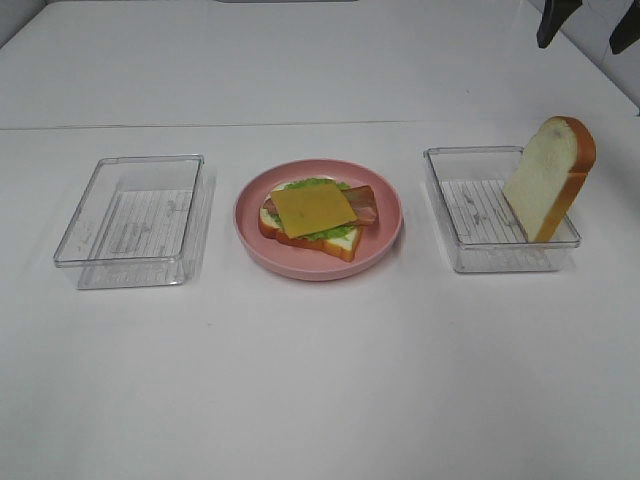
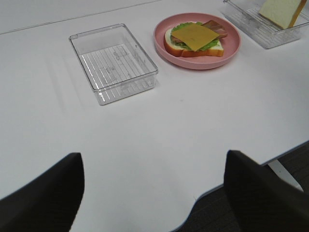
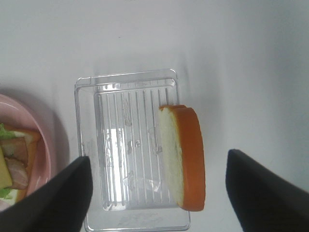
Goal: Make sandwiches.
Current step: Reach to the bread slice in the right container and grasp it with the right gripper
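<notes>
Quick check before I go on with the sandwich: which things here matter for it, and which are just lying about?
For the job:
- half-built sandwich on the pink plate
- spare bread slice, leaning in the right tray

Lying about:
- left tray, nothing in it

My plate sits between two trays; the open sandwich lies on it, a bread slice leans in the right tray

Clear glossy plastic trays, matt pink plate.
</notes>
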Motion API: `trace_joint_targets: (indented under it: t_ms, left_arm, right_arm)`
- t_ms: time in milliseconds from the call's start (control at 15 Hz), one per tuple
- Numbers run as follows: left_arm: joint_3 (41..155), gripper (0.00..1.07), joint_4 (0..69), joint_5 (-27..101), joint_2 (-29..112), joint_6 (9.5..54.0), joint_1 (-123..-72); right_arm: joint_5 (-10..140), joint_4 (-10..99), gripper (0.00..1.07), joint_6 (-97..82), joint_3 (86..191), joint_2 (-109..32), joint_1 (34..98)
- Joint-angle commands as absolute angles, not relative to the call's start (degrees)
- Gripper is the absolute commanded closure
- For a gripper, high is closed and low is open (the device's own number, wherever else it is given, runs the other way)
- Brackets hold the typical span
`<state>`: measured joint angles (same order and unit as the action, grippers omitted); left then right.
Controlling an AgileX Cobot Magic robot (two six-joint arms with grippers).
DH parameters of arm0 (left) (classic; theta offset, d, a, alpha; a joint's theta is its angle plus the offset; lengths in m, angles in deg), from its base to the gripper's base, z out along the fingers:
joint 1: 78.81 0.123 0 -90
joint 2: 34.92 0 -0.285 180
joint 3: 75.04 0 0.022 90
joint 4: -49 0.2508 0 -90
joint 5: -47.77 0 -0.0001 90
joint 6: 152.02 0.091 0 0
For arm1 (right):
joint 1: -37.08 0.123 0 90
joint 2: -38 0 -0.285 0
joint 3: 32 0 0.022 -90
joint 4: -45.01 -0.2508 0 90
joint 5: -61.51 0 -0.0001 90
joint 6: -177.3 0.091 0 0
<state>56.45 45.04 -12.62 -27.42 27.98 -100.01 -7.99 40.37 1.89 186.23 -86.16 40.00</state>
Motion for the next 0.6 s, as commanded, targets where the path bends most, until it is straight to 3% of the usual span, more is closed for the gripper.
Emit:
trace_joint_targets:
  t_ms: [67,400,600]
  left_arm:
    - [56.28,0.31,45.10,-12.04,-28.57,28.32,-100.35]
    - [56.28,0.31,45.10,-12.04,-28.57,28.32,-100.35]
    - [56.28,0.31,45.10,-12.04,-28.57,28.32,-100.35]
  right_arm:
    - [-12.46,39.86,0.35,0.28,186.29,-86.56,40.06]
    - [-12.46,39.28,0.35,0.23,186.18,-89.54,40.00]
    - [-12.46,39.80,0.35,0.23,180.27,-89.60,40.00]
